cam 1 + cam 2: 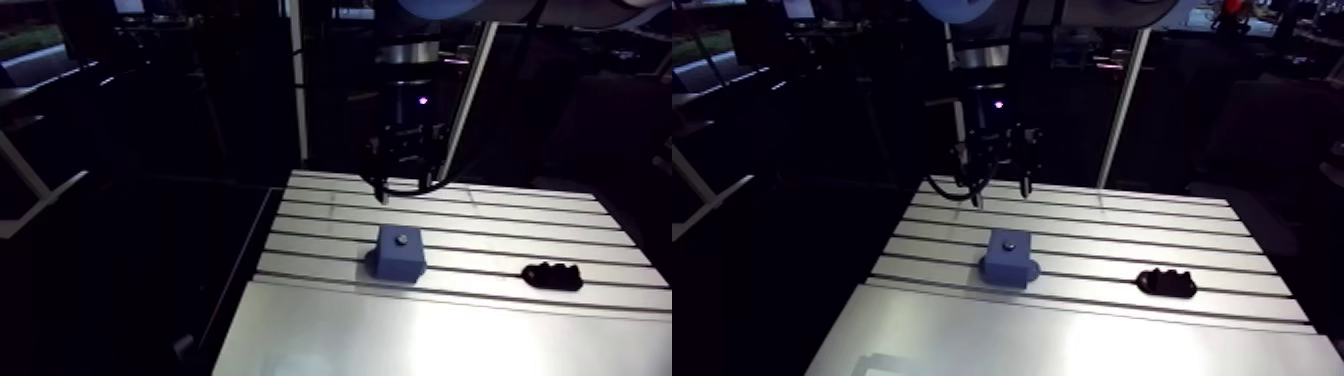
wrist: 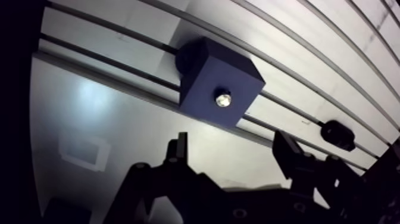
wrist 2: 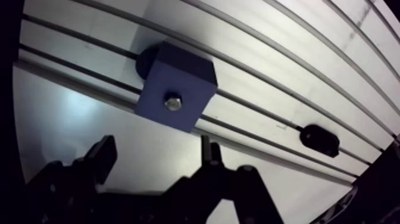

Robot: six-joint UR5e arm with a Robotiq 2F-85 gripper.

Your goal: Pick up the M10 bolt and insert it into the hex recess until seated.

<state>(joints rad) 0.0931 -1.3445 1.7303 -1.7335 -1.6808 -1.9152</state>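
The black two-fingered hand (image 2: 231,143) hangs wide and empty over the slotted aluminium bench (image 2: 119,119). Ahead of its fingers, at the hand's six o'clock in the arm view, the small silvery M10 bolt (image 2: 223,99) stands head-up in the middle of the dark-blue square block's (image 2: 205,71) top face. The work looks nearly done, so I would check that the head sits level and, if it stands proud, press straight down on it without tilting or nudging the block. The lumpy black plastic piece (image 2: 338,134) at the block's three o'clock lies well apart and needs no care.
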